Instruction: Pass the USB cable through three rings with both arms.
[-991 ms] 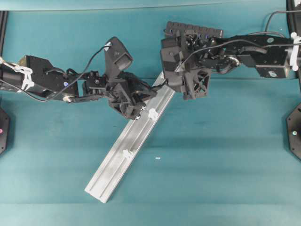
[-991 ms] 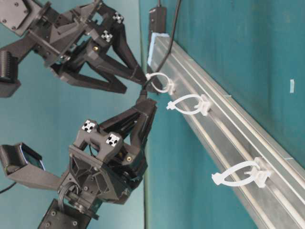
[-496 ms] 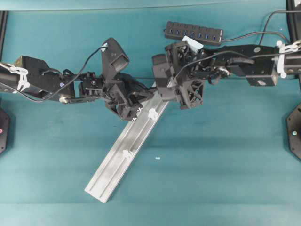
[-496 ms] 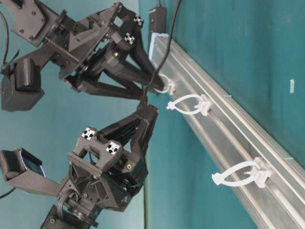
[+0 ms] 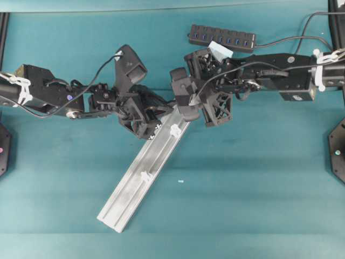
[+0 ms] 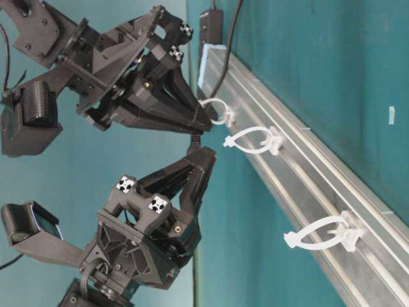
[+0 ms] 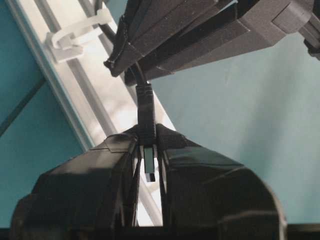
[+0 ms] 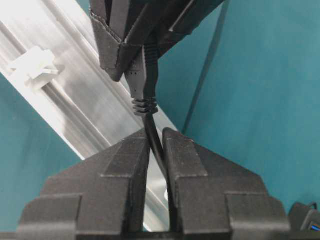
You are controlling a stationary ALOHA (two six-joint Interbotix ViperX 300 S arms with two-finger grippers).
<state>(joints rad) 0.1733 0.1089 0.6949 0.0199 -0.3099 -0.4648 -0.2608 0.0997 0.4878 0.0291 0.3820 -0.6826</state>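
On the left, the left gripper (image 6: pixel 203 153) is pressed together on the plug end of the USB cable (image 7: pixel 145 116), pinching it so the metal tip points back between its own fingers and the strain-relief collar juts out toward the other arm; held this way, the plug is kept steady just beside the aluminium rail (image 5: pixel 141 175), close to the first ring (image 6: pixel 217 110). Moving right, the right gripper (image 8: pixel 156 141) meets it nose to nose, its jaws closed around the thin cord just behind the collar, as the right wrist view shows. Both claws therefore grip the cable at once, which looks like a handover: the second grip is probably there so the plug does not drop when one arm lets go. The cord runs on from the first ring toward the black hub (image 5: pixel 221 38). The second ring (image 6: pixel 252 141) and third ring (image 6: pixel 321 232) stand empty further along the rail.
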